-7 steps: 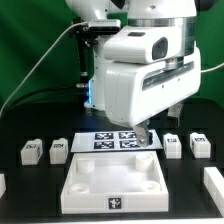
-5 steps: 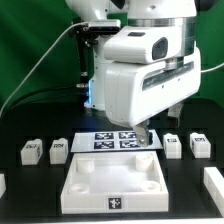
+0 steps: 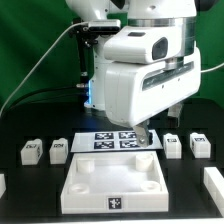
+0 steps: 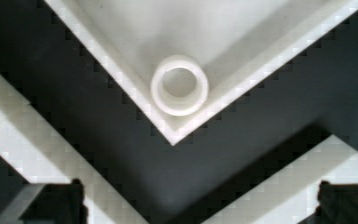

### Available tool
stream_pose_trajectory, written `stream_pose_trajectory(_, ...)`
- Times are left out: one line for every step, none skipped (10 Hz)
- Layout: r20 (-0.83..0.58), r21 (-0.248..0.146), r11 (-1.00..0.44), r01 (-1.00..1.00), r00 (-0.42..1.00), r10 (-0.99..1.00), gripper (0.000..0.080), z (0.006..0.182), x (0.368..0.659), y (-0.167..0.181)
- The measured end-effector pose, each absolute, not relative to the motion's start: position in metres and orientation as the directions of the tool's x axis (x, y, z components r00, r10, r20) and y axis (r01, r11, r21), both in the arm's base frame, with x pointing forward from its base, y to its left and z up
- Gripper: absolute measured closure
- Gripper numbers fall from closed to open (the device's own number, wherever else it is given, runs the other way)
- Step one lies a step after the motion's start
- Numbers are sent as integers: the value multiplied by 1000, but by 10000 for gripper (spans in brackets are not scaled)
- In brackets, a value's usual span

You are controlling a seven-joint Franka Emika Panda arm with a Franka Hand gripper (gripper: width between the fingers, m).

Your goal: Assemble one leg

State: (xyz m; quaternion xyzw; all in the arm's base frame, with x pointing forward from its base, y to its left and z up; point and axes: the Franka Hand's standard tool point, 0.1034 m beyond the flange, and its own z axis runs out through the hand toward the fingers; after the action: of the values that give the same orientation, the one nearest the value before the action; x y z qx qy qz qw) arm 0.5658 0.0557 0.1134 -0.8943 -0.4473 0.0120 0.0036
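A white robot arm is reaching down over a black desk (image 3: 35, 200). Its pincer (image 3: 144, 140) is hanging at the marker board (image 3: 112, 140) edge on the exterior view's right, just behind the far corner of the square white top (image 3: 150, 198).

In the wrist view the pincer (image 4: 185, 200) is showing two dark fingers (image 4: 48, 200) standing apart with nothing between them. A round socket (image 4: 179, 85) in a corner of the top is sitting below.

The leg (image 3: 172, 146) is resting on the desk near the pincer, toward the exterior view's right, untouched and facing its tag toward the camera (too small to tell its long axis). A second leg (image 3: 199, 146) is sitting beyond it. Bare desk is lying open between these and the top's side edge.
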Motion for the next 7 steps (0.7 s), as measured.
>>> stream_pose_trajectory(-18,-17,-600,800,600,800,150,113,566,56)
stream_pose_trajectory(-20,-19,-598,801,597,802,150,112,564,56)
stream_pose_trajectory(-15,-15,-471,882,470,882,150,108,549,51)
stream_pose_trajectory(-16,-20,-353,936,352,936,150,101,519,42)
stream_pose_trajectory(-12,-19,-293,956,293,956,150,91,494,33)
stream_pose_trajectory(-3,-12,-124,992,124,992,150,77,472,18)
stream_pose_trajectory(2,-24,-30,999,30,1000,150,62,449,0)
